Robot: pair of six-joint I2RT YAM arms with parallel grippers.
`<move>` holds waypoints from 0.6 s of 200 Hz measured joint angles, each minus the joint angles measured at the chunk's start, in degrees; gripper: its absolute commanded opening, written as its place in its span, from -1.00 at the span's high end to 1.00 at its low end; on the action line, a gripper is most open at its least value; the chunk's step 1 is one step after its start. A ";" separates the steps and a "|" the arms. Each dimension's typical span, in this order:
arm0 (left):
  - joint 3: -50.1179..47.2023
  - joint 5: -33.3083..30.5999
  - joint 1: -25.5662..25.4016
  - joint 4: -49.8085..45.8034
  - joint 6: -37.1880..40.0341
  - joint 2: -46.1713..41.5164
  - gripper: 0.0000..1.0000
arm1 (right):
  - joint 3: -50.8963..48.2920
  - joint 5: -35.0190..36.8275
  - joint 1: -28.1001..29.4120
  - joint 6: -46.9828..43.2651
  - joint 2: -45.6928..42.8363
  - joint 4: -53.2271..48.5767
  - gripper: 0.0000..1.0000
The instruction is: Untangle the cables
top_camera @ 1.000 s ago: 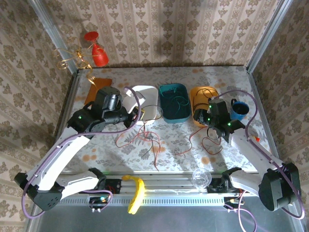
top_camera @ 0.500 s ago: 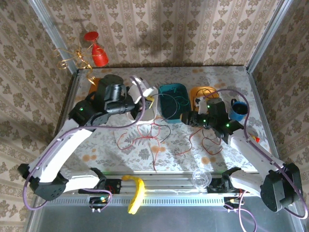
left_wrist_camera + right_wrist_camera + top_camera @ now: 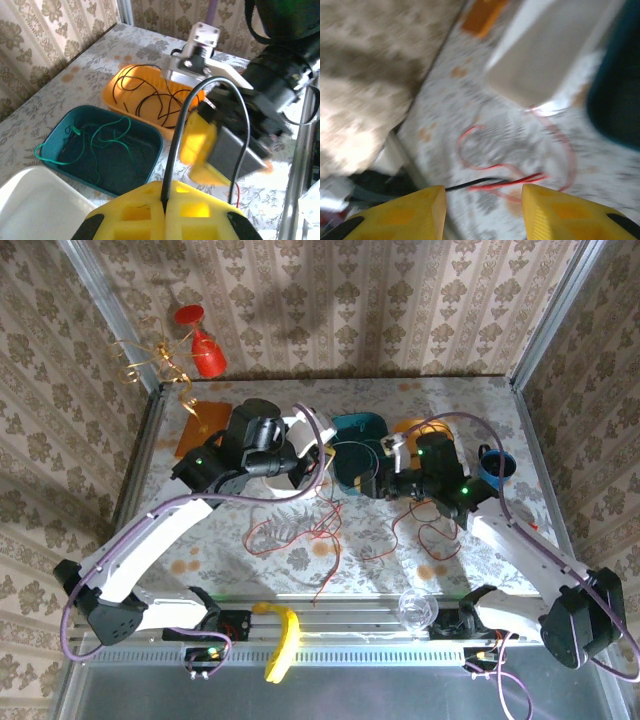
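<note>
From the left wrist, the left gripper [image 3: 165, 194] is clamped on a thin black cable [image 3: 175, 125]. Beyond it, a thin green cable [image 3: 95, 135] lies inside the teal plastic tray [image 3: 150, 160]. From the right wrist, the right gripper [image 3: 483, 195] gapes above thin red cables [image 3: 517, 178], which lie loose on open patterned tabletop [image 3: 630, 180] near the white rectangular tray [image 3: 545, 55].

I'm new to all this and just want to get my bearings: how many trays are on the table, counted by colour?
White tray: 1
Teal tray: 1
Orange tray: 1
Total: 3
</note>
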 measured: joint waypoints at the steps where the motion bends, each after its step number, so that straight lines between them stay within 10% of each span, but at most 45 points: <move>1: 0.09 0.02 -0.04 -0.07 0.02 0.02 1.00 | -0.22 0.76 -0.24 0.13 -0.24 -0.02 0.09; 120: 18.23 2.32 -2.89 5.88 1.81 11.58 1.00 | -11.43 33.35 -15.98 14.29 -20.65 -5.86 0.07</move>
